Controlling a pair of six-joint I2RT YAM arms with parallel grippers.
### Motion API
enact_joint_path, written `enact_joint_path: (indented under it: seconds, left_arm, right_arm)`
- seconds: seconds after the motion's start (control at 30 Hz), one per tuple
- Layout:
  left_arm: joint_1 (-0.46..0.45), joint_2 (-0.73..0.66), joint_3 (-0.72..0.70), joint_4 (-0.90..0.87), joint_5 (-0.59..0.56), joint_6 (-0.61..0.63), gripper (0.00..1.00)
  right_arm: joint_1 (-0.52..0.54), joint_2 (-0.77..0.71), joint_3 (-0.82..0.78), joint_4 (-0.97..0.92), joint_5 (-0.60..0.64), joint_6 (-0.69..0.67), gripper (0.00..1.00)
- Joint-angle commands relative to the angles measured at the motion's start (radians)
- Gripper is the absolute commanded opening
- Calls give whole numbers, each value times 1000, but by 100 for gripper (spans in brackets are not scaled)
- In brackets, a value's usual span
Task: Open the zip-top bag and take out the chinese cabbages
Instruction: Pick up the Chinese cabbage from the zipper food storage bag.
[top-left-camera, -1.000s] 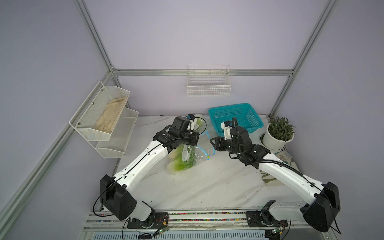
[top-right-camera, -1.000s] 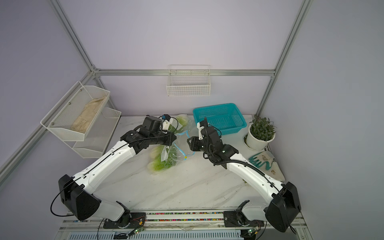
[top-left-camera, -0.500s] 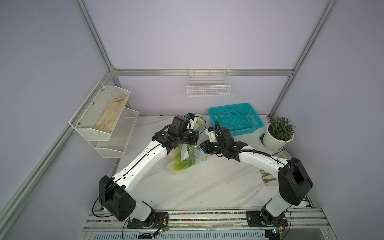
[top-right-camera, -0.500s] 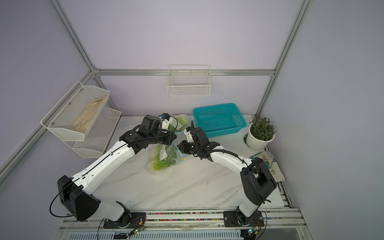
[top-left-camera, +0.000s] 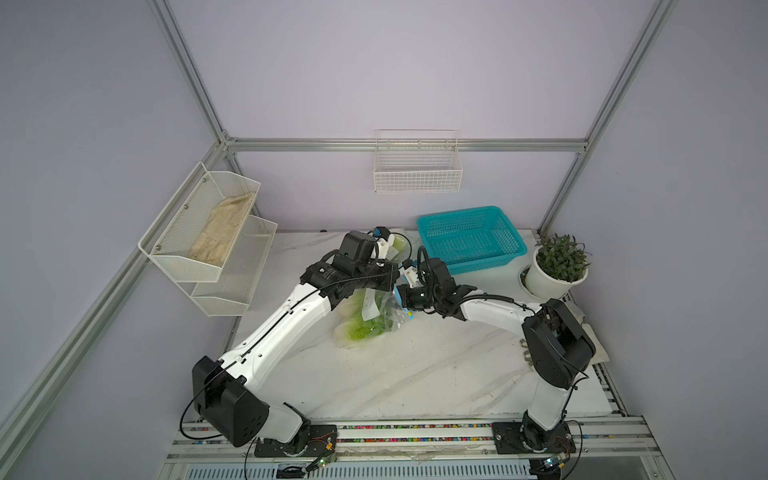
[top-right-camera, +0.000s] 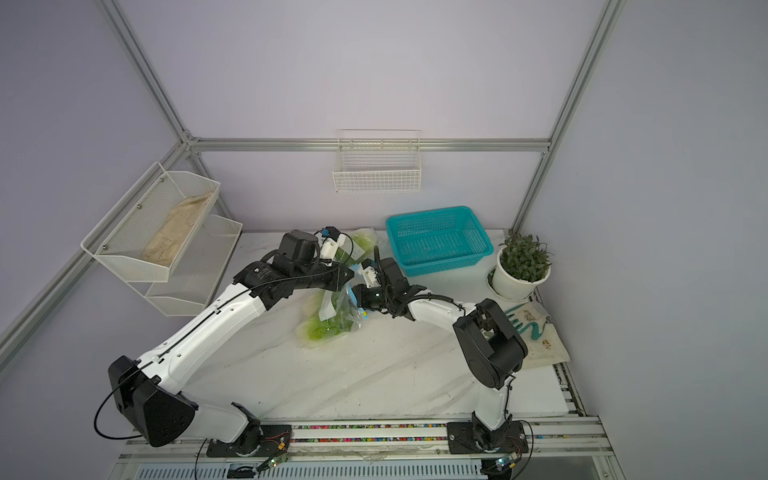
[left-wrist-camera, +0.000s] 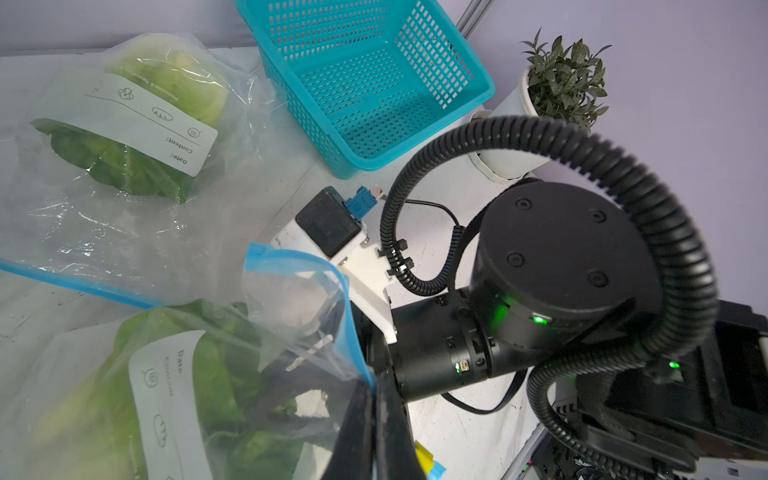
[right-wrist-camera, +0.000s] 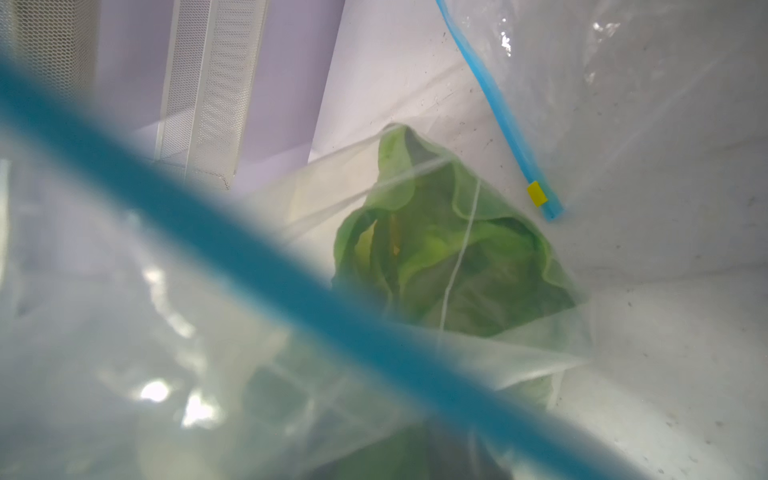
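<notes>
Above the table, the left tool pinches the zip edge of the bag, holding its mouth up so the right tool, its spread unclear, can reach the cabbages.

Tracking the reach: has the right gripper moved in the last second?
Yes. The right gripper has moved away from the plant, toward the bag, and is now at its mouth.

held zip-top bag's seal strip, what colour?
The seal strip is blue; it shows best in the left wrist view.
</notes>
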Motion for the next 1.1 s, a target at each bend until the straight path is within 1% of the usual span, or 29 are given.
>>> enact_joint_path:
  seconds: [0.0,0.23,0.33,0.4,0.57,0.67,0.8,0.9,1.07]
  left_arm:
    - [-2,-45,4,86,54,13,0]
    - [-2,-33,-18,86,69,20,0]
    - [-2,-30,-19,88,68,18,0]
    - [-2,-30,-20,92,77,16,0]
    - [-3,-31,-23,105,112,14,0]
    - [-2,-30,-29,114,126,14,0]
    - [-1,-49,-47,120,113,21,0]
    - [1,-53,-54,129,113,22,0]
    - [1,-44,-50,134,126,18,0]
  right_arm:
    - [3,-4,11,95,-35,40,35]
    - [4,-84,11,114,-25,113,34]
    - [5,-105,6,115,-27,147,42]
    - [5,-112,0,110,-3,156,44]
    - [13,-11,47,66,49,172,43]
    - [14,34,73,17,101,151,44]
    - [14,34,88,-68,197,95,50]
    - [14,34,92,-88,210,68,54]
    - [15,71,110,-83,172,67,53]
